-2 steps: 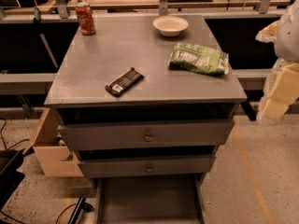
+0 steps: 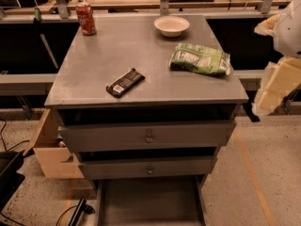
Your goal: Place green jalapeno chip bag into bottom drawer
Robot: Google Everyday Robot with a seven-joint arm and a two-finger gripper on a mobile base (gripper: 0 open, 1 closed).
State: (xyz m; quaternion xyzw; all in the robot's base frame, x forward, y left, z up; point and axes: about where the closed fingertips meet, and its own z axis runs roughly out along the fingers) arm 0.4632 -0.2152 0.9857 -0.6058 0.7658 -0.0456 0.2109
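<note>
The green jalapeno chip bag (image 2: pixel 200 59) lies flat on the right side of the grey cabinet top (image 2: pixel 117 55), near its right edge. The bottom drawer (image 2: pixel 150 202) is pulled out below the two upper knobbed drawers, and the part of its flat grey floor that shows is bare. My gripper (image 2: pixel 273 91), a cream-coloured piece at the frame's right edge, hangs beside the cabinet, to the right of the bag and well above it. It touches nothing.
A flat black wrapped bar (image 2: pixel 125 82) lies at the middle left of the top. A white bowl (image 2: pixel 171 26) and a red can (image 2: pixel 86 19) stand at the back. A wooden box (image 2: pixel 49 152) sits on the floor at the left. Benches stand behind.
</note>
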